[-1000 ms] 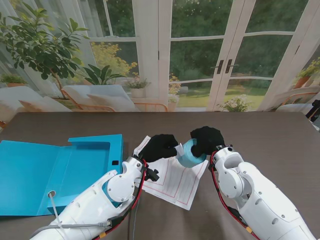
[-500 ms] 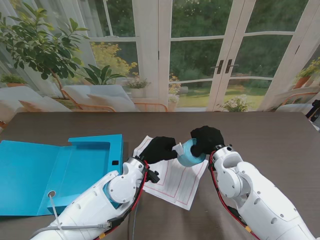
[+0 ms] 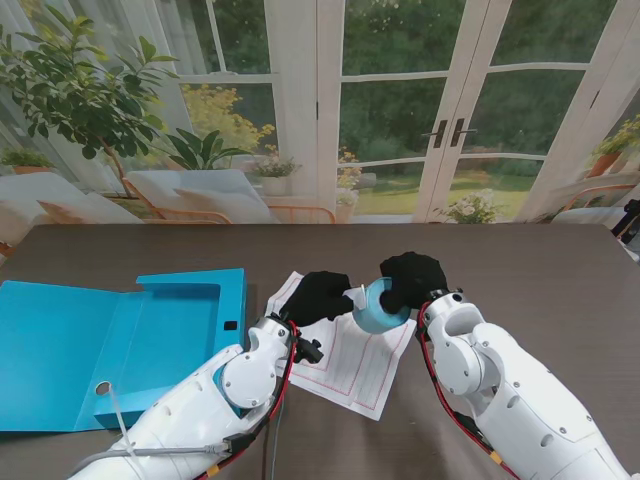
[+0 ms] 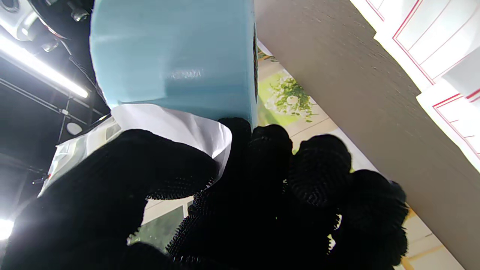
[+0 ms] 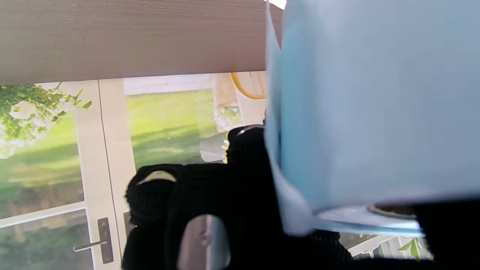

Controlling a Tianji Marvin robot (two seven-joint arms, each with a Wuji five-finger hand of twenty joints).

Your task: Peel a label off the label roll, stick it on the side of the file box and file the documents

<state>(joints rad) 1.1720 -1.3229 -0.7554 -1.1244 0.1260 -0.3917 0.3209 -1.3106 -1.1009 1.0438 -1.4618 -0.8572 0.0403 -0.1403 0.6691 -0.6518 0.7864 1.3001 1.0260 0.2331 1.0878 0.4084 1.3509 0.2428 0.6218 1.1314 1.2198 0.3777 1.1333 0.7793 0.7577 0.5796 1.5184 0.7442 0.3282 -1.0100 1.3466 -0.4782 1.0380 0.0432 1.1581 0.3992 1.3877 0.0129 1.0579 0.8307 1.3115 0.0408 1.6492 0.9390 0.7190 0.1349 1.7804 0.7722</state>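
My right hand (image 3: 412,278) is shut on the light blue label roll (image 3: 374,306), held above the table; the roll (image 5: 367,112) fills the right half of its wrist view. My left hand (image 3: 320,296) pinches a white label (image 4: 176,129) that is partly lifted off the roll (image 4: 172,52), thumb and fingers (image 4: 270,157) closed on its edge. The white documents (image 3: 360,365) with red lines lie on the table under both hands. The blue file box (image 3: 190,320) lies open at the left, its flap (image 3: 50,340) spread flat.
The brown table (image 3: 540,270) runs to a far edge before the glass doors. Both white forearms (image 3: 520,390) cross the near side of the table.
The left hand has shifted slightly, staying pinched on the label at the roll. The right hand and roll have barely moved.
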